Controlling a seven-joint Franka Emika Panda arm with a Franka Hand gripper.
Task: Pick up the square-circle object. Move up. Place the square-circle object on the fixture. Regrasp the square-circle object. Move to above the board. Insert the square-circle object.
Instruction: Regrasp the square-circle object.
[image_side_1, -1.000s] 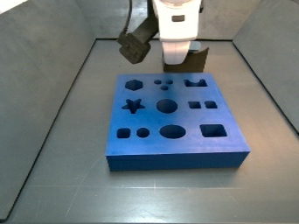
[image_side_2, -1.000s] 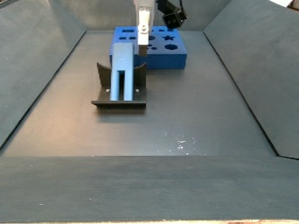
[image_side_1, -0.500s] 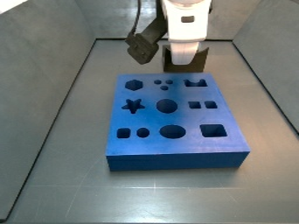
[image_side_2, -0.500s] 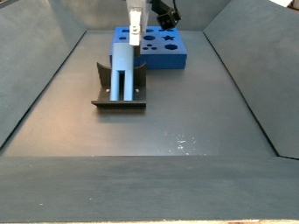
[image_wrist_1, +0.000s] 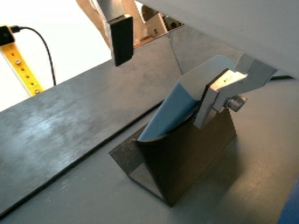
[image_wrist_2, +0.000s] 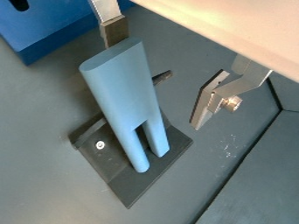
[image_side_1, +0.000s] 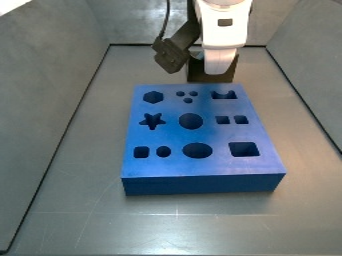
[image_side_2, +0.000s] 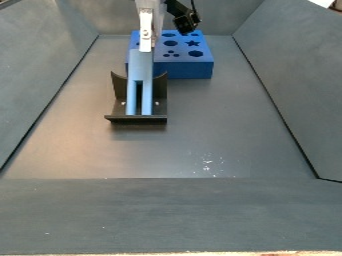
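The board (image_side_1: 201, 135) is the biggest thing here, a thick blue slab with dark shaped holes, lying well apart from the pincer and, in a side view, beyond the fixture (image_side_2: 135, 110). The fixture, a dark bracket on its base plate, sits on the grey floor below and a little to the side of the pincer. The square-circle object (image_wrist_2: 126, 101) stands in it, leaning against the bracket's upright, its long axis steeply upright and its upper end reaching toward the pincer from below.

The pincer (image_wrist_2: 163, 52) hangs a little to the side of that upper end with its jaws wide and nothing between them: in both wrist views one silver finger (image_wrist_2: 107, 17) shows on one side of the object and the other finger (image_wrist_2: 219, 94) on the opposite side, both clear of its faces.

By my reading the placing is done and the regrasp is next. That move turns on the object lying a little to the pincer's side, so a level sideways move should bring the pads alongside it before they close.
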